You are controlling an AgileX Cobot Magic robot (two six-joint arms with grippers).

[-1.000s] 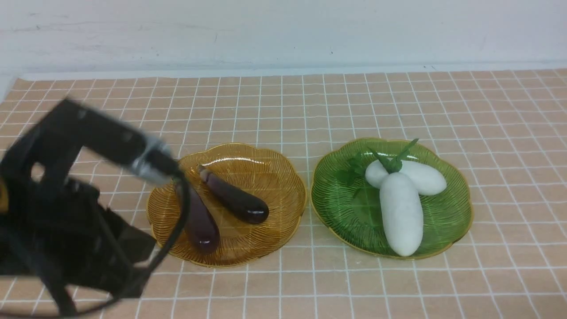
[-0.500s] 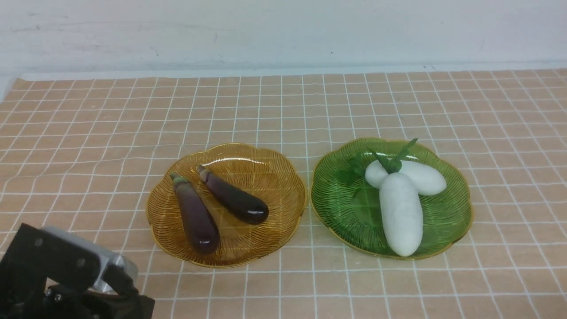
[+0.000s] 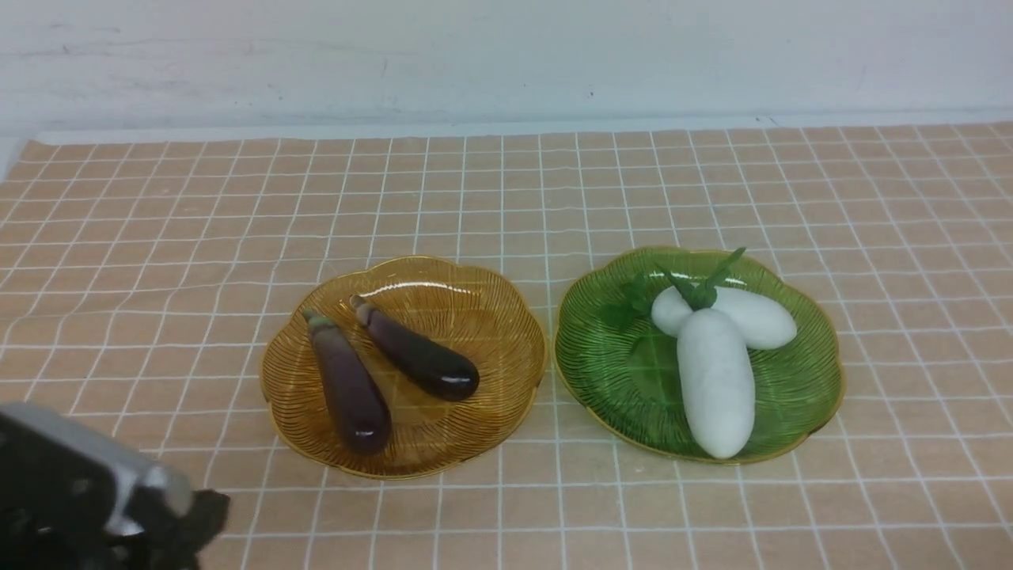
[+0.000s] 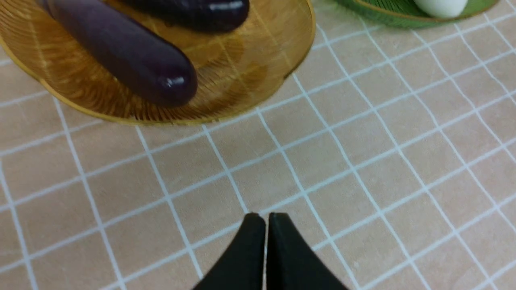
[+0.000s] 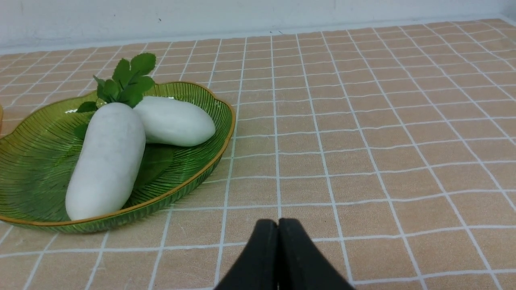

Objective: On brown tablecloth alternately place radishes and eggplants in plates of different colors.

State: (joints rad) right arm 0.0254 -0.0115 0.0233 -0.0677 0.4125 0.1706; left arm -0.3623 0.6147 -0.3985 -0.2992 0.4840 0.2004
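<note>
- The brown tablecloth is being seen spread flat across the work surface, with both plates resting on it side by side, close together.
- The two eggplants are being held by the amber plate; they are lying apart, stem caps toward the far side, blunt ends toward the robot.
- The two radishes are being held by the green plate; one is leaning across the other, leafy tops meeting near the far rim, probably because the dished shape is crowding them together.
- The sorting is being judged complete: each vegetable kind is occupying its own plate colour, and nothing is lying loose on the cloth.
- The left gripper is being shown with its fingers pressed together and empty, positioned over bare cloth just clear of the amber plate's near rim.
- The right gripper is likewise being shown closed on nothing, well above the cloth beside the green plate.
- In the front view, only a blurred part of the left arm is being shown at the lower corner; its exact pose cannot be read.
</note>
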